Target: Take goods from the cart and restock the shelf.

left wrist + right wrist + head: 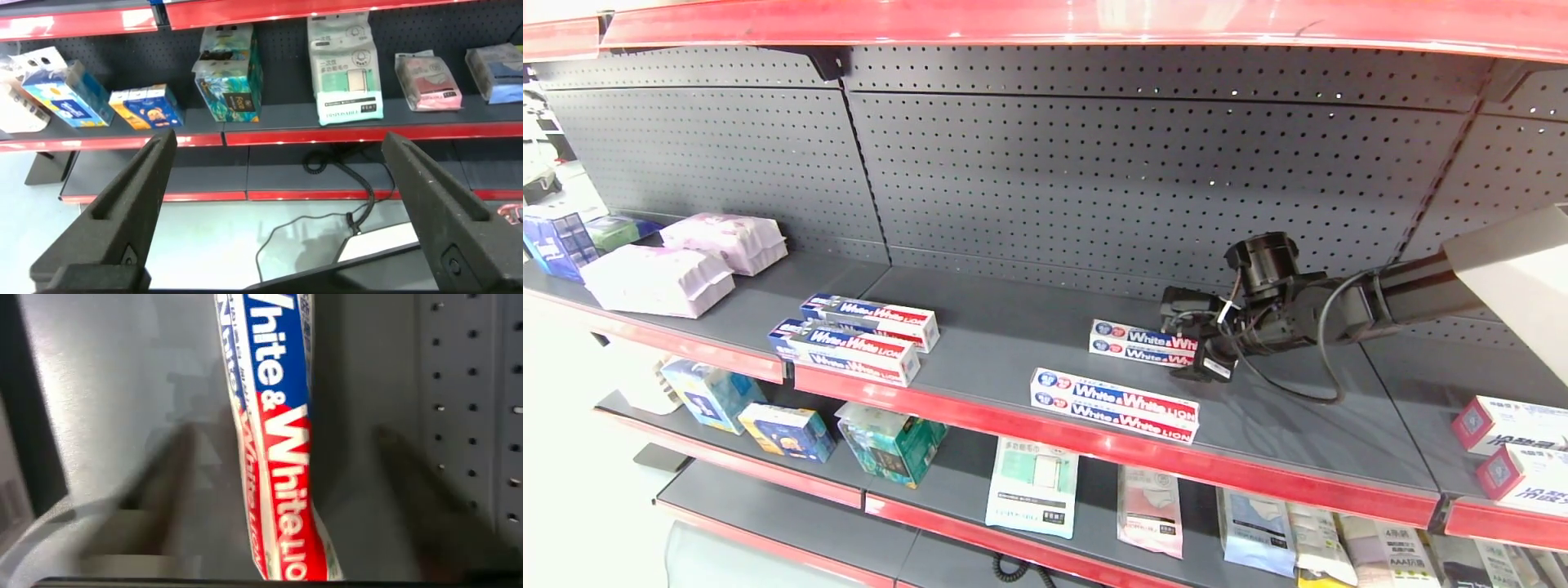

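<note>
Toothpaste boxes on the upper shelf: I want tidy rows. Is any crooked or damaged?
Nothing stands out. The toothpaste boxes lie flat, undented and roughly parallel to the shelf edge. The rear box lies within the open right end effector, square like the rest.

left gripper (pixel 278 140), right gripper (pixel 286 465) spread

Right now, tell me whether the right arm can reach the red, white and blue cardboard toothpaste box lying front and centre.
Probably yes: the right end effector is just behind that toothpaste box, with bare shelf between.
</note>
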